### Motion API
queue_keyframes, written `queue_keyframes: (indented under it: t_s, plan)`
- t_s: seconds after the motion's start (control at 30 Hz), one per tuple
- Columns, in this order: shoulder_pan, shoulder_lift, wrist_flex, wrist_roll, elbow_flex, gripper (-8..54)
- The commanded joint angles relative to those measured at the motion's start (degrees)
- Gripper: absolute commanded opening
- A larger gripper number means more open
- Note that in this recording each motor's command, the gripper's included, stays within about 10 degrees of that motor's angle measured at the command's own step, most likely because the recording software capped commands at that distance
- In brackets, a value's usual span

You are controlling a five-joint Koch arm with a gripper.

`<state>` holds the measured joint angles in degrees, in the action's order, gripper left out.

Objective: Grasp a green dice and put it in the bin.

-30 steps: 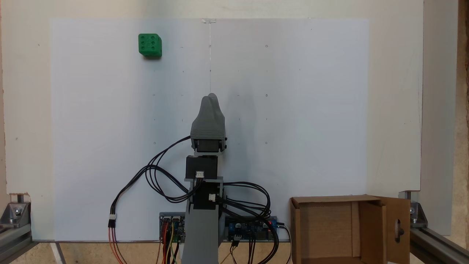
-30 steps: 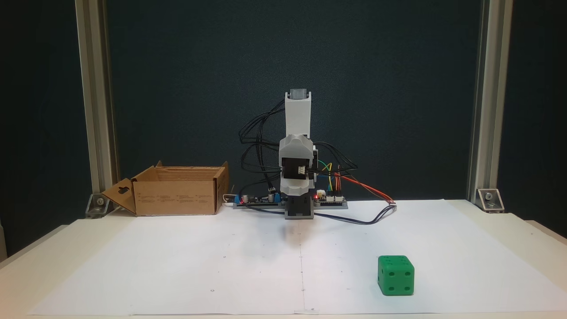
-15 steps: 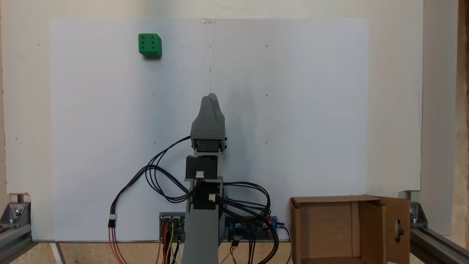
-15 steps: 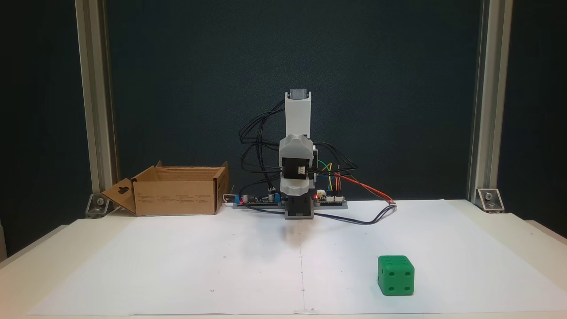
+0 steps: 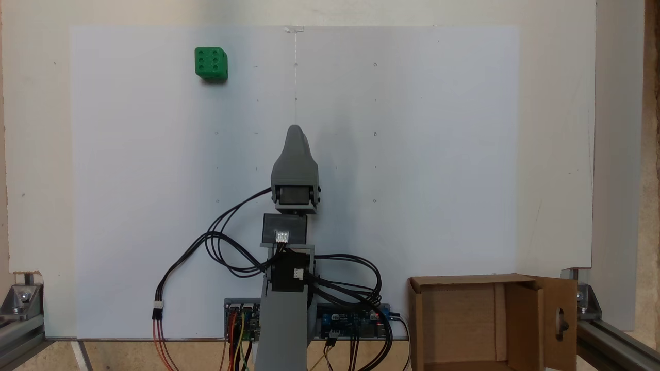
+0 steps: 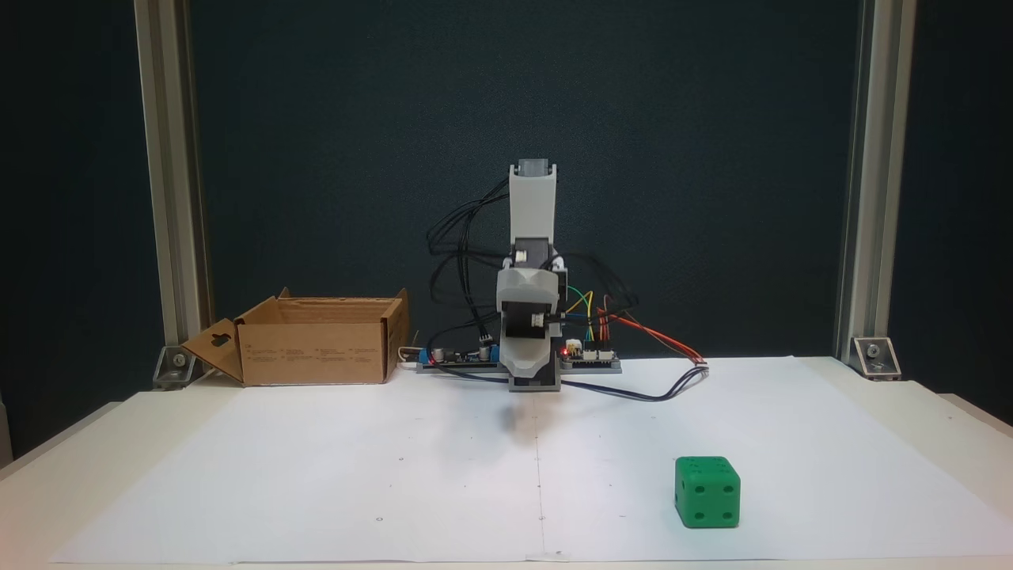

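Well apart from pincer [image 5: 295, 128], green dice [image 5: 211, 63]

Green dice [image 5: 211, 63]: smooth matt plastic. Bin [image 6: 316, 348]: rough brown corrugated cardboard. Gripper [image 5: 295, 130]: matt grey plastic w/ layered ridges. Sheet [image 5: 412, 154]: white paper.

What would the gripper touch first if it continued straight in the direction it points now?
Probably only the white paper sheet. The gripper points up the sheet's middle line in the top-down fixed view; the green dice lies well left of that line. Its height is unclear.
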<state>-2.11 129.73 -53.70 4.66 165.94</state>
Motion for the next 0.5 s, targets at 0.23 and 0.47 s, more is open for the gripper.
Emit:
queue_keyframes:
  t_s: [0.23,0.47]
  plan:
    - [0.09,5.89,37.16,-2.99,-24.7,43.1]
    - [6.33,5.8,63.35,-6.15,-33.57,43.2]
